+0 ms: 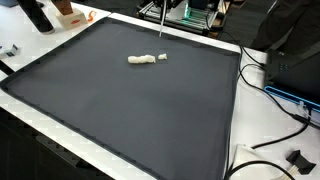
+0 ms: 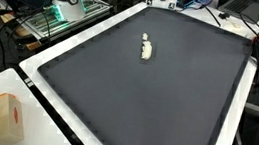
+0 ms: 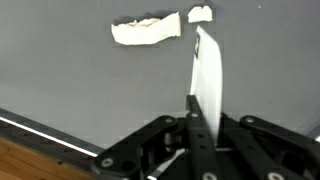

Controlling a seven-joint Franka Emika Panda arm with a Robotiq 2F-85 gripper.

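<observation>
A pale, dough-like strip (image 3: 146,31) lies on the dark grey mat (image 3: 70,70), with a small cut-off piece (image 3: 200,13) just to its right. My gripper (image 3: 200,108) is shut on a thin white blade (image 3: 209,70), whose tip hangs well above the small piece. In both exterior views the strip (image 1: 142,60) (image 2: 146,53) and the small piece (image 1: 163,57) (image 2: 145,37) lie on the far part of the mat. The blade (image 1: 163,35) hangs as a thin line from the gripper (image 1: 163,12) above the small piece. The tip does not touch the mat.
The mat (image 1: 130,110) covers a white-edged table (image 2: 28,74). Cables (image 1: 275,95) and a black box lie beyond one side. A cardboard box (image 2: 3,116) sits at a table corner, and electronics with green lights (image 2: 51,14) stand past the far edge.
</observation>
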